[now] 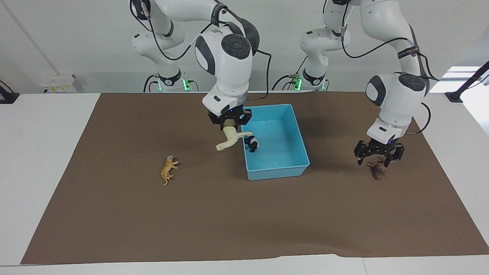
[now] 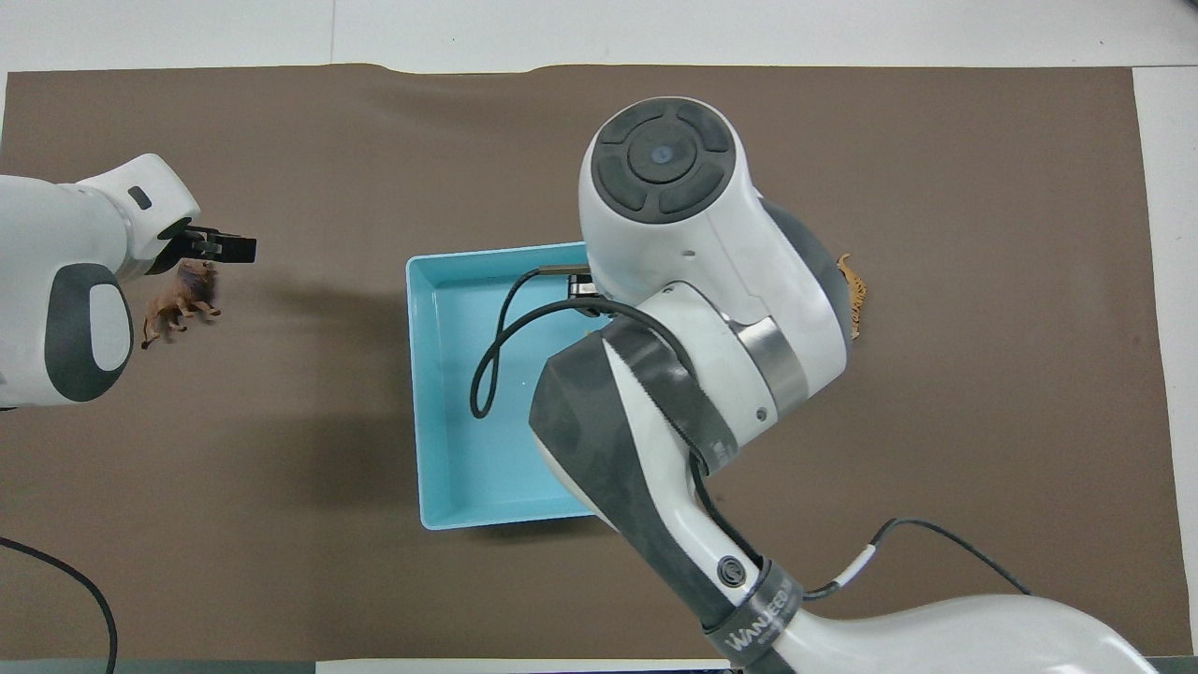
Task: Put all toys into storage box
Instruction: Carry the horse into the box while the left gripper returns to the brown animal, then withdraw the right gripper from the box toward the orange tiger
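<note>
The right gripper (image 1: 229, 123) pinches the cream plastic horse-like figurine (image 1: 230, 139) by its hindquarters, the body dangling over the rim of the light blue rectangular plastic storage box (image 1: 294, 118) at the box's 9 o'clock edge in the facing view. The black-and-white plastic panda (image 1: 251, 144) already lies inside, close to that same wall. To finish this step well, the right arm should carry the horse further toward the box's middle before letting go, since part of the figurine hangs outside the wall and a release here could let it tip onto the brown mat (image 1: 153, 214). A low release would keep it from bouncing.

The left gripper (image 1: 378, 153), jaws spread, hangs just above the dark brown shaggy plastic animal (image 1: 378, 171), which lies on the mat at the box's 3 o'clock. It should straddle the body squarely before closing.

The orange striped plastic tiger (image 1: 168, 170) lies on the mat at the box's 8 o'clock, untouched.
</note>
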Robot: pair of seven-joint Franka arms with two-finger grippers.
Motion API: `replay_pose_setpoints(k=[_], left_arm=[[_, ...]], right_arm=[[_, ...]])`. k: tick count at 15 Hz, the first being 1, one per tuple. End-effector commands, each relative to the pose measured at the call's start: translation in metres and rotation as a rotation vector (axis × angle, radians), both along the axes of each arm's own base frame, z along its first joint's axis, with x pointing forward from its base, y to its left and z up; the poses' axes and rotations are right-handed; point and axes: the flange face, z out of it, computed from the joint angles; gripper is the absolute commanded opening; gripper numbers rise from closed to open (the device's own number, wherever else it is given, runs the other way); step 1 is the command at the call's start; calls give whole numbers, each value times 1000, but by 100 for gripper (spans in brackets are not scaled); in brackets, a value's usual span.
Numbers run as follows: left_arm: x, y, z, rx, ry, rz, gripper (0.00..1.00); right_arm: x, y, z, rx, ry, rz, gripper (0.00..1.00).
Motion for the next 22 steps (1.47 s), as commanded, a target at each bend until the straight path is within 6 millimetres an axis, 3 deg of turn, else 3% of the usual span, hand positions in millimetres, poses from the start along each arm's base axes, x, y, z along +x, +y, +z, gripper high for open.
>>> replay_pose_setpoints(k=[1,2,3,5,6,8,10,12,14,17,22], left_arm=[[8,26,-19,14,-24,-7,100],[8,29,-19,17,-23,-12,100],[8,32,-19,20,-24,-15,100],[7,37,-26,18,-15,-9,100],[5,48,-31,17,-6,7,100],[3,51,-37,15,2,13,100],[1,52,-39,14,6,17,100],[-2,56,-44,13,15,21,100],[-4,51,-48,12,24,16,100],[-7,52,-52,11,34,17,94],[-7,54,-54,11,37,19,76]], right_arm=[[-5,13,-45,-15,21,-7,0],[-7,11,-47,-23,30,-8,19],[-9,11,-46,-35,43,-8,97],[-14,5,-41,-81,99,-12,100],[-13,1,-40,-90,110,-21,100],[-4,-19,-22,-92,104,-43,100],[23,-80,3,-120,103,-66,100],[58,-148,10,-113,105,-82,100],[89,-214,1,-104,106,-158,100],[104,-287,-31,-77,60,-222,100],[100,-335,-79,-45,-28,-241,100]])
